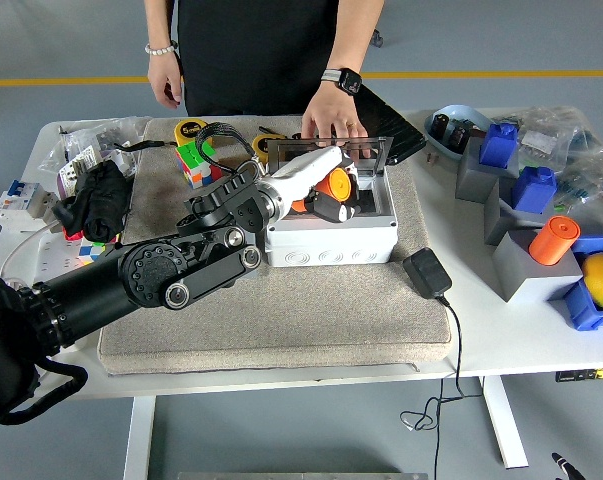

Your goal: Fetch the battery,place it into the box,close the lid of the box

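The left hand (316,190), white-shelled with dark fingers curled around the orange cylindrical battery (333,184), hangs right over the open grey plastic box (331,240), so the battery's way in is straight down, its round end facing the camera. The clear lid (326,150) stands up at the far rim under a person's hand (331,118), on a beige mat (311,310) over the white desk (521,330).
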Robot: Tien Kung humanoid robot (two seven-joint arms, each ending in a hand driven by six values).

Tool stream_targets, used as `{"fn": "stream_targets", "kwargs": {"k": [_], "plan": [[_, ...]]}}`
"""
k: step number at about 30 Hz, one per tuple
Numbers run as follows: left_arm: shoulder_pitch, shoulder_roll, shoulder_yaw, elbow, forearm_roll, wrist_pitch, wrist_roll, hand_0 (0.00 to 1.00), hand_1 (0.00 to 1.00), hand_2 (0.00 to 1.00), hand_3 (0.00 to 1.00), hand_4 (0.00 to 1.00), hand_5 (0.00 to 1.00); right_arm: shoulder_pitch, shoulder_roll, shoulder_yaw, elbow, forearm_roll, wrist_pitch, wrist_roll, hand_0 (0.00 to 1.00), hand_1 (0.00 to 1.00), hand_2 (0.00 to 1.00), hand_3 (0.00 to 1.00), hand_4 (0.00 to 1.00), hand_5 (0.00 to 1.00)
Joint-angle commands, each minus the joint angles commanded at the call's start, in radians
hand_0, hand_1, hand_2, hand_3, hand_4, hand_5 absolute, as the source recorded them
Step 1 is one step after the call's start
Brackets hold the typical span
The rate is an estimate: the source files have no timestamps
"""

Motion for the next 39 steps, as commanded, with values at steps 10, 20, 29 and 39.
{"fn": "stream_targets", "kwargs": {"k": [10,20,29,39], "plan": [[0.005,0.000,-0.014,-0.007,0.003,0.005,0.004,0.553,0.596,0.580,0.726,0.998,0.269,0.001,0.001,0.006,0.001,-0.008,-0.003,0.005,0.702,0.680,0.673,0.585,0.960,0.507],[0.028,0.000,-0.095,-0.107,0.027,0.006,-0.005,0.542,0.590,0.571,0.720,0.998,0.293,-0.001,0.001,0.009,0.001,-0.009,-0.004,0.007,0.705,0.680,0.672,0.583,0.961,0.507],[0.049,0.000,-0.208,-0.221,0.014,0.073,-0.089,0.523,0.587,0.573,0.704,0.998,0.314,-0.004,0.001,0.006,0.001,-0.008,-0.003,0.008,0.704,0.680,0.672,0.583,0.961,0.506],[0.035,0.000,-0.266,-0.132,0.017,0.063,-0.059,0.832,0.834,0.813,0.823,0.998,0.442,-0.003,0.000,0.007,0.002,-0.009,-0.004,0.007,0.705,0.679,0.672,0.583,0.960,0.504]]}}
